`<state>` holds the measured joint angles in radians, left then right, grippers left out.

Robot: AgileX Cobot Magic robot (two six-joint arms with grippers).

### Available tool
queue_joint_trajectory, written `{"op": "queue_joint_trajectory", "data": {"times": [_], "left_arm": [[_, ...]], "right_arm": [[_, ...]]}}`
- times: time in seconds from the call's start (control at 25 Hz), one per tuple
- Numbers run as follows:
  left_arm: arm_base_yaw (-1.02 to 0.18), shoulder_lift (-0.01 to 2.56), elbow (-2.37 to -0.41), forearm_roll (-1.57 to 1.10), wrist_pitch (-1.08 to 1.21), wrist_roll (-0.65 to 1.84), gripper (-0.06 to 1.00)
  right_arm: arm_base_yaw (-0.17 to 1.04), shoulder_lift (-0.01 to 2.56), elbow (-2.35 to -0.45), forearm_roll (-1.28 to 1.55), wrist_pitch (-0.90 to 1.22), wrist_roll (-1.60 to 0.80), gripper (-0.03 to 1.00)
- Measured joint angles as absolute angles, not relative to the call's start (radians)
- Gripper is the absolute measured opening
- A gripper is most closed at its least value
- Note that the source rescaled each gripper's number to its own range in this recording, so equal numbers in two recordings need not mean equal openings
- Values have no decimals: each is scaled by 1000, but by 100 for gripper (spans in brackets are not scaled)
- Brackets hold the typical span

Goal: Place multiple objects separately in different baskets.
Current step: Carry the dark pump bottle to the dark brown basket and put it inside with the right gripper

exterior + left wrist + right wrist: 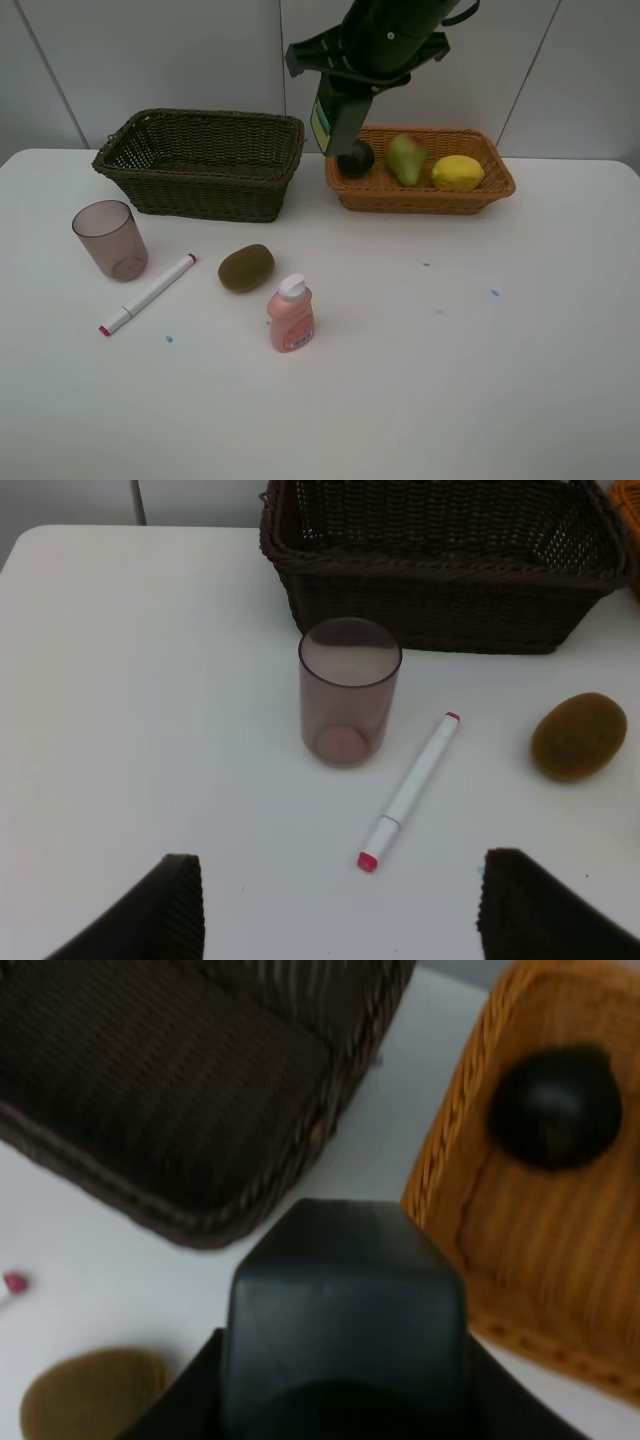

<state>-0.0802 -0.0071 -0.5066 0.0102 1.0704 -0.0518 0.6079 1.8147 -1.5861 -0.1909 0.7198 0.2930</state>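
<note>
The dark green object (336, 125) hangs at the orange basket's (420, 200) left end, apparently clamped in the right jaws, though that close view is blurred. Mangosteen (357, 160), pear (406, 158) and lemon (457, 172) lie in that basket. The left jaws stand wide apart above the bench (450, 350), over the cup (348, 695) and marker (415, 785).

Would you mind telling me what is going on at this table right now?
The right gripper holds a dark green object in the air, about over the gap between the dark basket and the orange basket. The orange basket holds a mangosteen, a pear and a lemon; nothing shows in the dark one. The cup, marker, kiwi and pink bottle are on the table. The left gripper is open and empty, facing the cup and marker.
</note>
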Motion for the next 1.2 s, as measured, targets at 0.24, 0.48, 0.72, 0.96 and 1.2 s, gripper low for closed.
{"op": "queue_joint_trajectory", "data": {"times": [0.24, 0.48, 0.72, 0.96, 1.2], "left_arm": [[-80, -7, -507, 10, 1070, -52, 74], [-80, -7, -507, 10, 1070, -52, 74], [-80, -7, -507, 10, 1070, -52, 74], [-80, -7, -507, 10, 1070, -52, 74], [-80, -7, -507, 10, 1070, -52, 74]], "right_arm": [[608, 1828, -1587, -201, 526, 293, 11], [608, 1875, -1589, -202, 338, 293, 11], [608, 1960, -1589, -203, 246, 293, 11], [611, 2042, -1589, -196, 139, 293, 11], [626, 2109, -1589, -192, 47, 293, 11]]}}
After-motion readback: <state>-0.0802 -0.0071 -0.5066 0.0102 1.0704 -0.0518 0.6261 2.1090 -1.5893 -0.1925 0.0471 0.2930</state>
